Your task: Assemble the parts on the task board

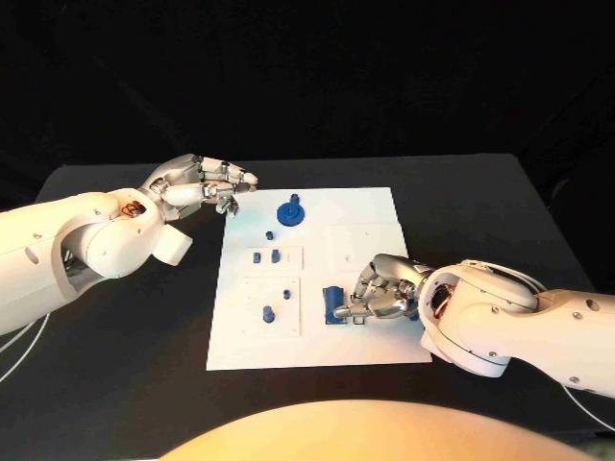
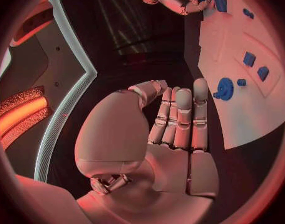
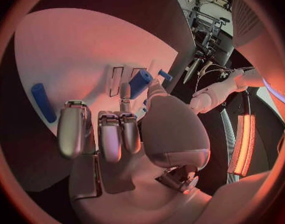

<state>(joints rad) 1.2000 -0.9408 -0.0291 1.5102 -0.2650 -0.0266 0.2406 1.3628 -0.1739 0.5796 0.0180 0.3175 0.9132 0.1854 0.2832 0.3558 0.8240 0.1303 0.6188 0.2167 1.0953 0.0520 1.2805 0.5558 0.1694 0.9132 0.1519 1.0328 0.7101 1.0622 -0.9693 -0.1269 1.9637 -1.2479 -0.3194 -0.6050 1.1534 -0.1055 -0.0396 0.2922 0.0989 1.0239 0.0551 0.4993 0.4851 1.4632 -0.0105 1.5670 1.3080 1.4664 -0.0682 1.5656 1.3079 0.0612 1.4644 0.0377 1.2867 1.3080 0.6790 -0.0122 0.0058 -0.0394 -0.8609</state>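
The white task board (image 1: 322, 331) lies in the middle of the black table. A blue gear (image 1: 294, 211) (image 2: 224, 88) stands near the board's far edge. Small blue parts (image 1: 266, 256) (image 2: 249, 59) sit in its left column, and another blue part (image 1: 269, 312) lies nearer me. My right hand (image 1: 380, 296) (image 3: 120, 129) hovers over the board's right side, its fingers curled round a blue peg (image 1: 339, 305) (image 3: 140, 82) pinched at the fingertips. My left hand (image 1: 204, 187) (image 2: 170, 129) hovers off the board's far left corner, fingers loosely bent and holding nothing.
A long blue part (image 3: 42, 102) lies flat on the board beside my right hand. Black table (image 1: 128, 336) surrounds the board on all sides. My two white forearms lie over the table's left and right sides.
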